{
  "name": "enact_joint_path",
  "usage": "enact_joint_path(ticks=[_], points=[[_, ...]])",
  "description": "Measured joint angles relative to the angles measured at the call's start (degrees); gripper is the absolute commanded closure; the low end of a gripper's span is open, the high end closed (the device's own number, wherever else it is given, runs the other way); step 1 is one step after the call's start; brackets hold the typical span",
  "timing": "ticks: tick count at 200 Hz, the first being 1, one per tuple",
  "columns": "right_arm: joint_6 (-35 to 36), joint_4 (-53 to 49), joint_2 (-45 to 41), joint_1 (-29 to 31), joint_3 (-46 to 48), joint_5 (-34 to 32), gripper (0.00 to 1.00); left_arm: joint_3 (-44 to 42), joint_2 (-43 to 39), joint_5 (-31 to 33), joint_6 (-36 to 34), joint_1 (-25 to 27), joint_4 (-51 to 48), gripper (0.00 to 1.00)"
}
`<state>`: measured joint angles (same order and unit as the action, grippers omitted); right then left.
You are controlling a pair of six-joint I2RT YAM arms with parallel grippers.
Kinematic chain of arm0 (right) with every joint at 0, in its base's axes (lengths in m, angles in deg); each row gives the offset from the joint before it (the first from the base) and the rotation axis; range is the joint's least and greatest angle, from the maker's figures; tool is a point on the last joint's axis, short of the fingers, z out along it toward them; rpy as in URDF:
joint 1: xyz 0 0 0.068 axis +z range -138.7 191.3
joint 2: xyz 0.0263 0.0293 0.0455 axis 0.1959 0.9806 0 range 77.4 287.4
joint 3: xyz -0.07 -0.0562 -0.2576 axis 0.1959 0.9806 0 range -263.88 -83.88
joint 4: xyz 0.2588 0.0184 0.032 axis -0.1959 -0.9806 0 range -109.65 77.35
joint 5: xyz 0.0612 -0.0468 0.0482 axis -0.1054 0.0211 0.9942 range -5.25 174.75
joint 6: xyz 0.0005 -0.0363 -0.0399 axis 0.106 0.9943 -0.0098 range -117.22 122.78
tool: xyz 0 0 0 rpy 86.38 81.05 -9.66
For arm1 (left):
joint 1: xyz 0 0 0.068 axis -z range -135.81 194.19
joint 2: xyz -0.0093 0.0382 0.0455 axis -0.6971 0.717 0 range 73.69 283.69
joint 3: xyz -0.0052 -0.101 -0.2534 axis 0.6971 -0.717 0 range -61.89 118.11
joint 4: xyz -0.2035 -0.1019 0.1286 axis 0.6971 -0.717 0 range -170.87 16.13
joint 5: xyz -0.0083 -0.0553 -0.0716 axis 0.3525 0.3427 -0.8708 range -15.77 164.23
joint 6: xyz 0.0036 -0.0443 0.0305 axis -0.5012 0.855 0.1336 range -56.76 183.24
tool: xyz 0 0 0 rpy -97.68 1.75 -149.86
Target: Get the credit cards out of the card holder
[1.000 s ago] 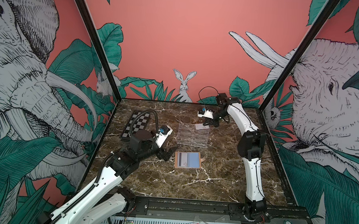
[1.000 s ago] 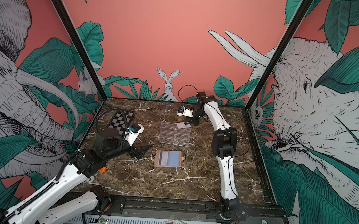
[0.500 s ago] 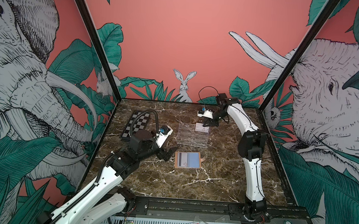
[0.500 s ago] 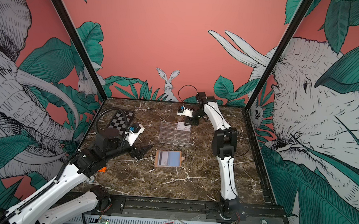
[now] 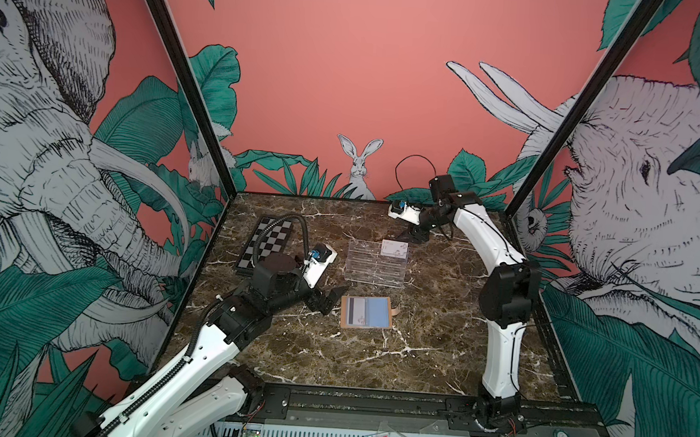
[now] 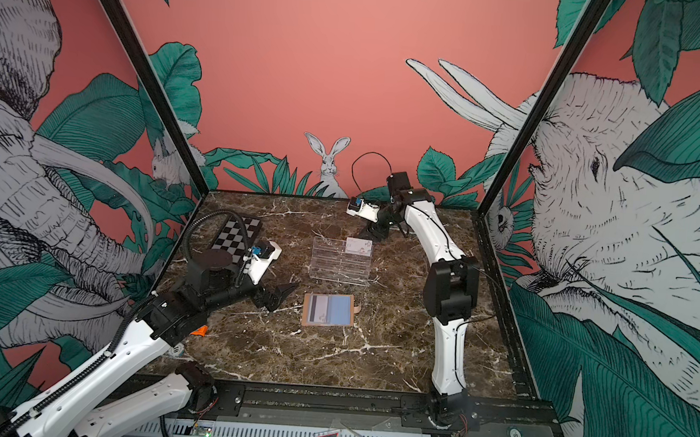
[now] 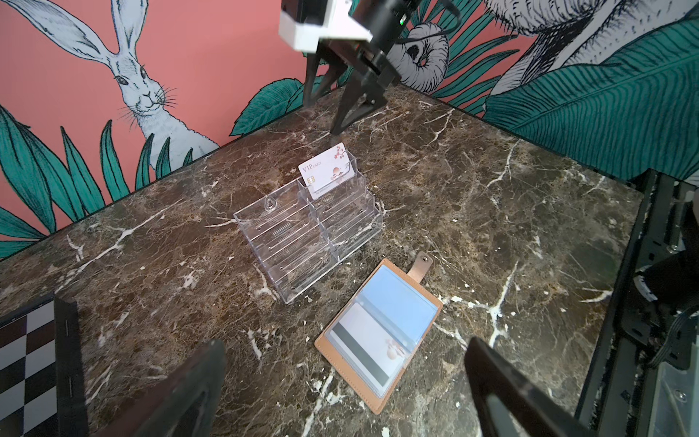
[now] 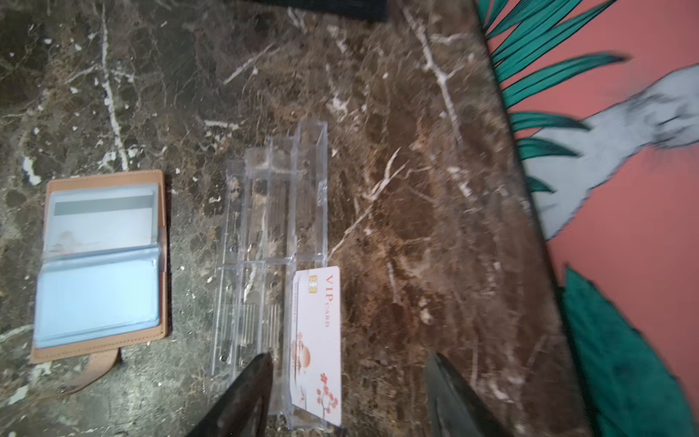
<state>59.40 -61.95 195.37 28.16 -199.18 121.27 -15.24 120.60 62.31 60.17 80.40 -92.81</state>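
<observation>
The card holder (image 8: 94, 346) lies open on the desk (image 5: 438, 316) just right of my left jaws, which stand wide and empty. Its credit card is sleeved long-ways, front to back. My right jaws hang parted and empty well back, over the white card (image 5: 394, 248) in the clear rack (image 5: 372, 268), so the left arm is nearer.

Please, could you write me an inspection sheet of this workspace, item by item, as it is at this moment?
Surface: dark marble table, nothing spilled seen.
Job's things: card holder lies open and flat; a grey-striped card sits in one sleeve, the pale blue sleeve is empty. VIP card stands in the clear rack, back tier.
Clutter: chequered board, far left.
Grippers: left gripper open, empty, beside the holder; right gripper open, empty, above the rack's back.
Cables: black hose on left arm; thin loop at right wrist.
Surroundings: mural walls, black frame posts.
</observation>
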Motion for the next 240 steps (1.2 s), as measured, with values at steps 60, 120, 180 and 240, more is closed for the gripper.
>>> enact_joint_path(ticks=[60, 120, 180, 240], points=[[-17.6, 36.3, -27.0, -0.3, 28.5, -6.1, 0.02, -3.3, 0.1, -0.7, 10.2, 0.0, 3.0, 0.01], [-49.9, 55.8, -46.0, -4.9, 46.1, -24.4, 0.02, -7.5, 4.4, -0.7, 24.4, 0.0, 5.9, 0.01], [-65.4, 50.3, -61.1, -6.9, 52.3, -28.4, 0.02, -11.8, 10.5, -3.0, 37.9, -2.8, 9.3, 0.03], [-70.8, 41.2, -63.9, -6.9, 54.4, -24.0, 0.02, -18.0, 17.0, -9.9, 49.4, -5.2, 17.4, 0.09]])
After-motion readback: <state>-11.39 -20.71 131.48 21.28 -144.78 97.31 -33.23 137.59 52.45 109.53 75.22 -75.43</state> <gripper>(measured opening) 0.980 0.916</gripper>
